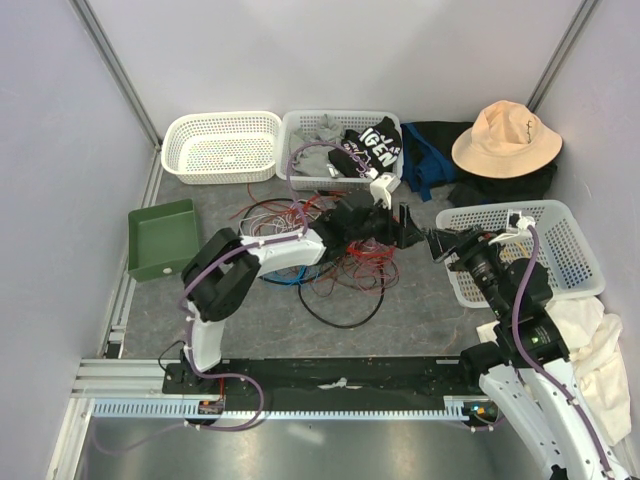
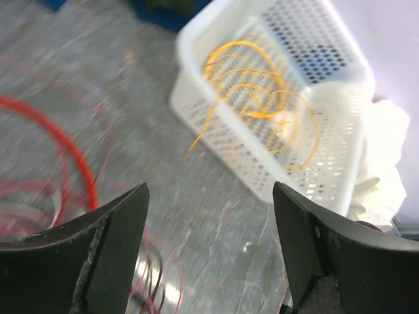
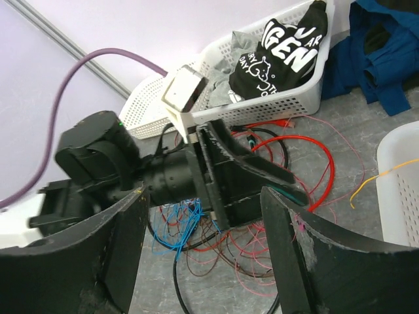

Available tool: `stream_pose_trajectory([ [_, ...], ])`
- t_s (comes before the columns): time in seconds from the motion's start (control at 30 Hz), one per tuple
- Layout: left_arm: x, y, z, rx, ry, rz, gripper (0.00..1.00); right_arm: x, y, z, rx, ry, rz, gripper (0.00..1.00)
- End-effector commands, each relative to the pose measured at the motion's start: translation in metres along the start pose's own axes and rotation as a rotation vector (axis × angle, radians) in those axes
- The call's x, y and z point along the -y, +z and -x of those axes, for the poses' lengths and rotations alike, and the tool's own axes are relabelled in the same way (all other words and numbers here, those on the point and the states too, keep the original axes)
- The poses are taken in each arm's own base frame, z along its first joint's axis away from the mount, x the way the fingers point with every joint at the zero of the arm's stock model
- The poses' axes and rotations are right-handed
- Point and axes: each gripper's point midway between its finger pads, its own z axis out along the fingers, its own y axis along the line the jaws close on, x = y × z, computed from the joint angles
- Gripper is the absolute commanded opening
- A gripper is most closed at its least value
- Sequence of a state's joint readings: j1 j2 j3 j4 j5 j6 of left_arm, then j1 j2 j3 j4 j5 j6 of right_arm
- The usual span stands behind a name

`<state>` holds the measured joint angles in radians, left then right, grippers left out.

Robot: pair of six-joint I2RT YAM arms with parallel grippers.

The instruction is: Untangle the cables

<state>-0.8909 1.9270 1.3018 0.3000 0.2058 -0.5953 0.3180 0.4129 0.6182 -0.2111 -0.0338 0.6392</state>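
A loose tangle of thin red, blue and black cables (image 1: 345,270) lies on the grey speckled table (image 1: 420,320) in front of the arms. It has no single long axis; it spreads more left to right than front to back, with one black loop (image 1: 340,325) bulging toward the near edge. The left gripper (image 2: 209,190) hangs over the right side of this heap, its jaws standing wide apart with nothing between them. The right gripper (image 3: 204,196) faces it from the right, jaws likewise parted and empty, with the heap lying below and beyond the left one. A separate thin orange cable (image 2: 258,112) sits coiled in rough rings inside the white perforated plastic basket (image 2: 222,131) on the right of the table. Its free end passes over the basket's wall and points out and down toward the heap, apparently without reaching the table, though the blur makes that hard to judge.
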Motion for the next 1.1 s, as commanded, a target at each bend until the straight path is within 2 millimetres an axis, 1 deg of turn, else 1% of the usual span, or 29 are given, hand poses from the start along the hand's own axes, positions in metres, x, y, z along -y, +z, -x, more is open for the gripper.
stream_pose_trajectory([
  [0.0,0.048,0.019,0.041,0.127,0.158,-0.284,0.8,-0.011,-0.004,0.018,0.049,-0.02,0.016,0.76],
  [0.03,0.041,0.028,0.033,0.109,0.161,-0.291,0.79,-0.012,-0.004,0.018,0.049,-0.019,0.02,0.76],
  [0.07,0.038,0.034,0.034,0.115,0.164,-0.295,0.78,-0.013,-0.005,0.019,0.051,-0.017,0.023,0.77],
  [0.1,0.042,0.037,0.04,0.128,0.169,-0.317,0.74,-0.013,-0.004,0.02,0.052,-0.017,0.024,0.77],
  [0.13,0.038,0.044,0.029,0.099,0.167,-0.342,0.73,-0.014,-0.004,0.02,0.052,-0.017,0.028,0.77],
  [0.2,0.038,0.047,0.031,0.109,0.171,-0.366,0.7,-0.017,-0.006,0.023,0.056,-0.02,0.035,0.76],
  [0.23,0.037,0.048,0.029,0.107,0.178,-0.375,0.69,-0.018,-0.006,0.023,0.053,-0.023,0.036,0.77],
  [0.33,0.029,0.052,0.023,0.113,0.186,-0.378,0.68,-0.024,-0.007,0.027,0.055,-0.026,0.049,0.77],
  [0.37,0.022,0.056,0.019,0.106,0.178,-0.369,0.67,-0.025,-0.007,0.028,0.059,-0.026,0.049,0.77],
  [0.4,0.019,0.058,0.018,0.103,0.169,-0.366,0.65,-0.026,-0.008,0.03,0.061,-0.023,0.051,0.77],
  [0.47,0.015,0.061,0.016,0.1,0.159,-0.377,0.63,-0.026,-0.007,0.03,0.059,-0.024,0.052,0.77],
  [0.6,0.006,0.071,0.003,0.08,0.125,-0.385,0.59,-0.027,-0.007,0.03,0.055,-0.032,0.052,0.77],
  [0.7,0.006,0.074,0.001,0.081,0.112,-0.401,0.57,-0.023,-0.006,0.032,0.065,-0.037,0.031,0.77],
  [0.73,0.005,0.076,-0.003,0.071,0.107,-0.404,0.56,-0.022,-0.006,0.03,0.06,-0.036,0.027,0.77],
  [0.87,0.006,0.079,-0.003,0.072,0.098,-0.42,0.53,-0.021,-0.006,0.032,0.066,-0.042,0.02,0.77],
  [0.97,0.01,0.078,-0.002,0.072,0.094,-0.439,0.43,-0.019,-0.005,0.032,0.065,-0.045,0.012,0.77],
  [1.0,0.011,0.077,-0.002,0.073,0.094,-0.442,0.35,-0.018,-0.005,0.032,0.068,-0.044,0.005,0.77],
  [1.07,0.014,0.073,0.0,0.076,0.094,-0.452,0.26,-0.017,-0.005,0.032,0.07,-0.046,-0.002,0.77],
])
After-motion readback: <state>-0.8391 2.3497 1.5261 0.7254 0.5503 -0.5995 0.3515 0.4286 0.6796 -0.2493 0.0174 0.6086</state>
